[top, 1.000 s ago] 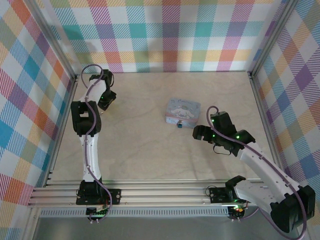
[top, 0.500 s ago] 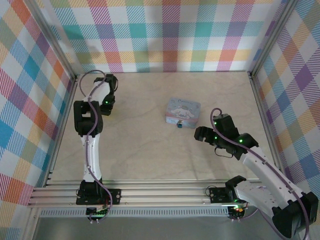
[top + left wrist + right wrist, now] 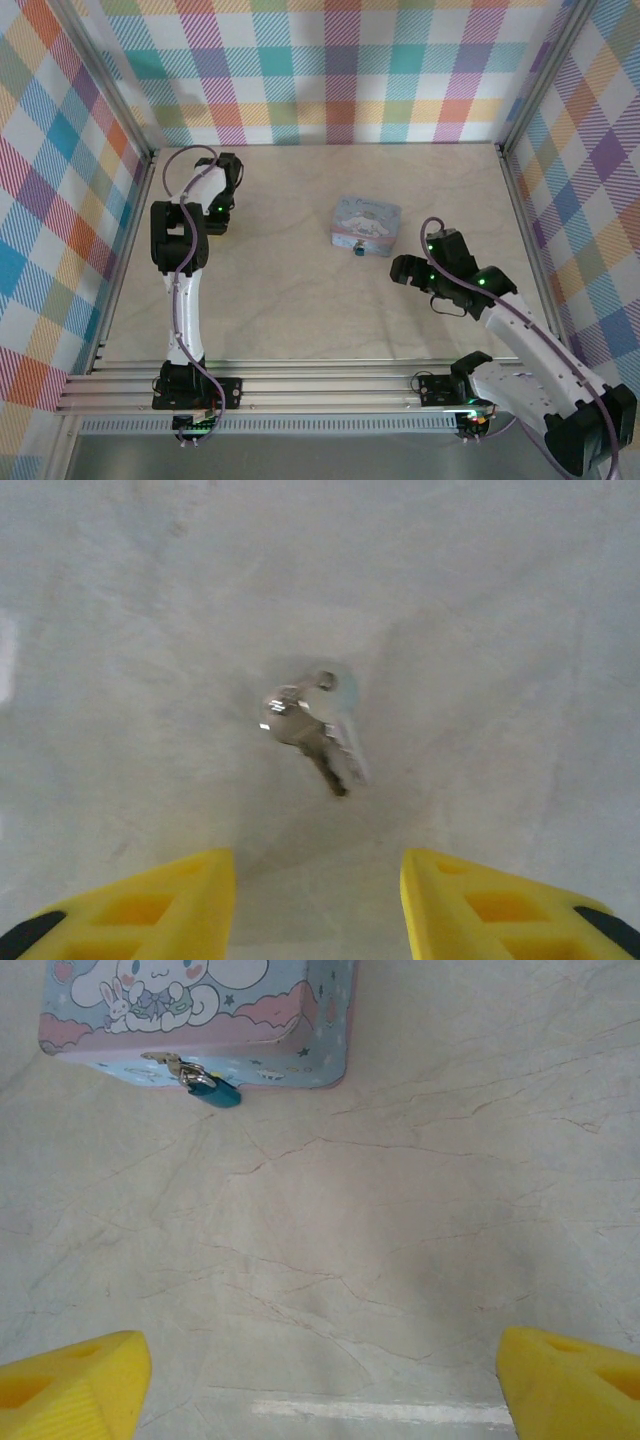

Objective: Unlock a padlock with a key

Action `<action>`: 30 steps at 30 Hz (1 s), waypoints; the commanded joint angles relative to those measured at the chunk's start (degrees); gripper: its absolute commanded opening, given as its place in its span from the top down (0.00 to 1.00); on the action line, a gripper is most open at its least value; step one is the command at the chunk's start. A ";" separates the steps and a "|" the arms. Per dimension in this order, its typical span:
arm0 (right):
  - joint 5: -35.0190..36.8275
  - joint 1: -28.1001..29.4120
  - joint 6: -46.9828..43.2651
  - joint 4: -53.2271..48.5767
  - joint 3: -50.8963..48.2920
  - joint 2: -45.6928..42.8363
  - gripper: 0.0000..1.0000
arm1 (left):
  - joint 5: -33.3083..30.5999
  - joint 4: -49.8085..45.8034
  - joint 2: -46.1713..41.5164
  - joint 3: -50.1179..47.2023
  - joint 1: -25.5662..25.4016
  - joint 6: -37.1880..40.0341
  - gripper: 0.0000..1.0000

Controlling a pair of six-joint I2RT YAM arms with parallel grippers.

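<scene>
1. Toward 10 o'clock on the table [image 3: 280, 300], the left arm's wrist is sitting slightly further toward 5 o'clock than one second ago. The right arm is sitting a little further back toward 5 o'clock, away from the box [image 3: 366, 222].
2. The left gripper [image 3: 318, 895] is hovering over the key [image 3: 310, 730] with its jaws spread and nothing between them. The key is lying flat on the table at 12 o'clock from the fingertips, apart from both.
3. Judgement: the left arm is lining up for a key pick. The grasp is not yet begun, so insertion and turning are all still pending.
4. The right gripper [image 3: 320, 1380] is also holding its jaws spread wide and empty. The padlock [image 3: 215, 1090] is hanging at the box's latch, at 11 o'clock in the right wrist view and well apart from the fingertips.
5. Counting: one padlock, one box, two grippers, and one key cluster on a small ring. Whether the cluster is carrying one blade or two, I cannot tell.
</scene>
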 commanded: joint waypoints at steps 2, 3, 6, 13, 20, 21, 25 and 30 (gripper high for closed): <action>-1.30 -0.09 0.41 1.50 1.62 2.46 0.11 | 0.96 -6.43 -0.86 3.17 1.31 -1.07 0.54; -1.39 -0.09 0.42 1.68 1.74 2.68 0.11 | 1.28 -6.86 -0.47 3.71 1.41 -1.42 0.54; -1.38 -0.07 0.51 1.81 1.72 2.71 0.11 | 1.80 -7.44 0.62 5.23 1.59 -1.67 0.54; 0.49 -0.09 -0.30 -0.24 2.07 1.12 0.11 | 3.24 -4.46 1.23 2.77 2.32 -1.12 0.54; 0.96 -0.09 -1.12 -0.42 2.16 0.92 0.10 | 1.91 -5.51 1.84 4.35 1.94 -0.25 0.54; 0.98 -0.08 -1.09 -0.38 2.13 1.01 0.11 | 1.95 -5.78 1.84 4.57 1.90 -0.19 0.54; 0.58 -0.09 -0.86 0.33 1.85 1.21 0.10 | 1.59 -6.10 1.25 4.59 1.97 -0.21 0.53; -0.26 -0.08 -0.73 1.65 1.39 1.97 0.10 | -4.49 -10.44 0.86 10.52 1.12 6.83 0.52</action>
